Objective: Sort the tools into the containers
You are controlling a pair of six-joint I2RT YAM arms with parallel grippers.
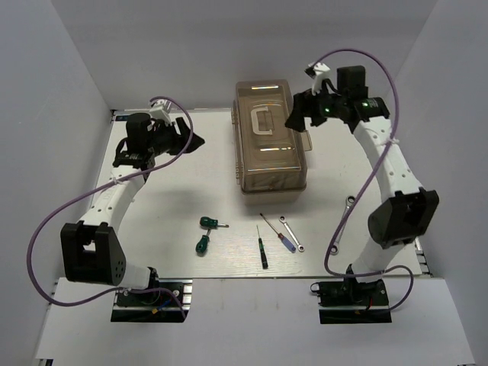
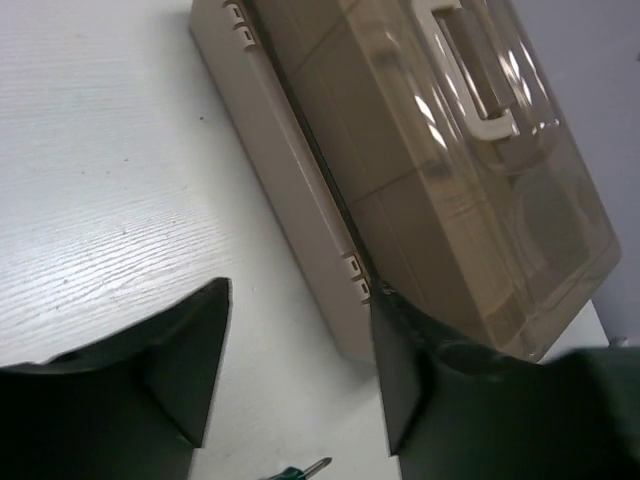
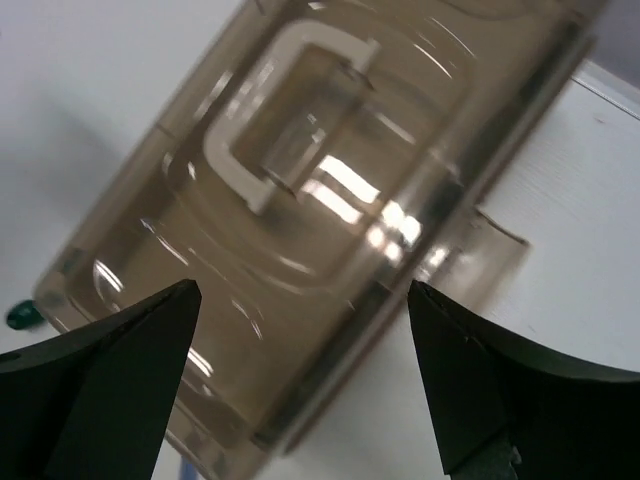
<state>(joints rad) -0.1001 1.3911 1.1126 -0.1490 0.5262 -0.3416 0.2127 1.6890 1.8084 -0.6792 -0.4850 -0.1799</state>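
Toolbox [image 1: 271, 145] lid shut. Left gripper [image 2: 300, 290] at its 9 o'clock, jaws partly open, empty. Right gripper [image 3: 305, 290] over 2 o'clock edge, jaws wide, empty. Tools [image 1: 263, 253] loose at 6 o'clock.

Bright, even light from overhead fills the top view, leaving only soft, faint shadows on the table [image 1: 175, 191]. The toolbox lid [image 1: 271, 164] carries white streaks of glare. They are strongest in the right wrist view, where the whole box is blurred. In the left wrist view the left gripper [image 2: 300, 290] shows dark and soft-edged near the lens, while the table grain stays sharp.
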